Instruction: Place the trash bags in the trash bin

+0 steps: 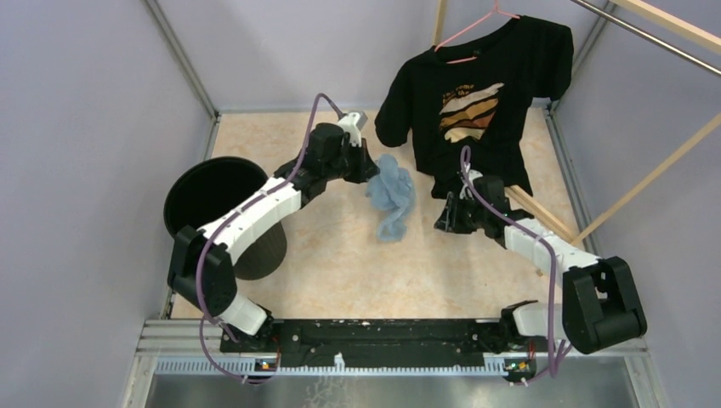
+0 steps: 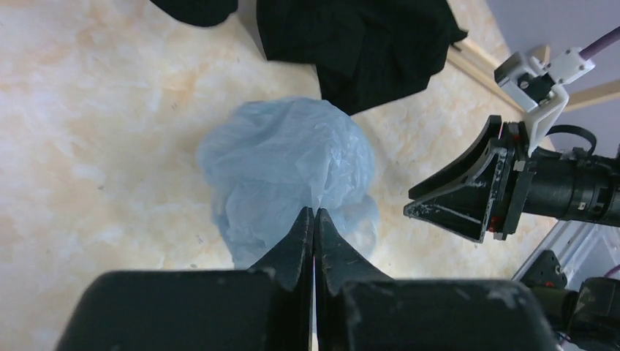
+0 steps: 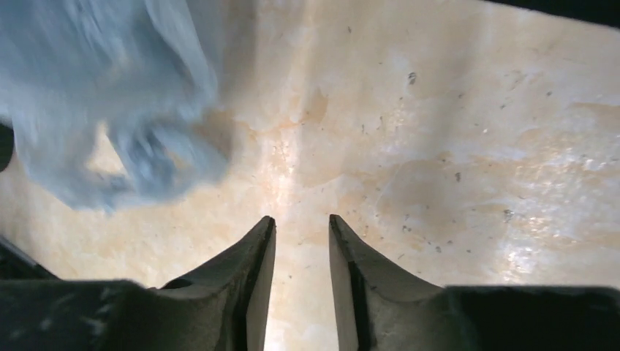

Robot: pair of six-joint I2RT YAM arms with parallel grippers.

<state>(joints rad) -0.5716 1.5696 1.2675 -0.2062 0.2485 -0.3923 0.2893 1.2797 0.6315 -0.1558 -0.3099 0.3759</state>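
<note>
The pale-blue trash bag [image 1: 392, 194] hangs crumpled in mid-table, pinched at its top by my left gripper [image 1: 372, 167]. In the left wrist view the bag [image 2: 285, 168] bulges just beyond the closed fingertips of the left gripper [image 2: 314, 212]. The black round trash bin [image 1: 214, 204] stands at the far left, partly under my left arm. My right gripper [image 1: 444, 218] is open and empty, just right of the bag; in the right wrist view this gripper [image 3: 301, 223] points at bare table with the bag [image 3: 110, 95] blurred at upper left.
A black printed T-shirt [image 1: 476, 93] hangs on a pink hanger at the back right, above a wooden rack [image 1: 544, 217]. Purple walls close in both sides. The right gripper shows in the left wrist view [image 2: 475, 197].
</note>
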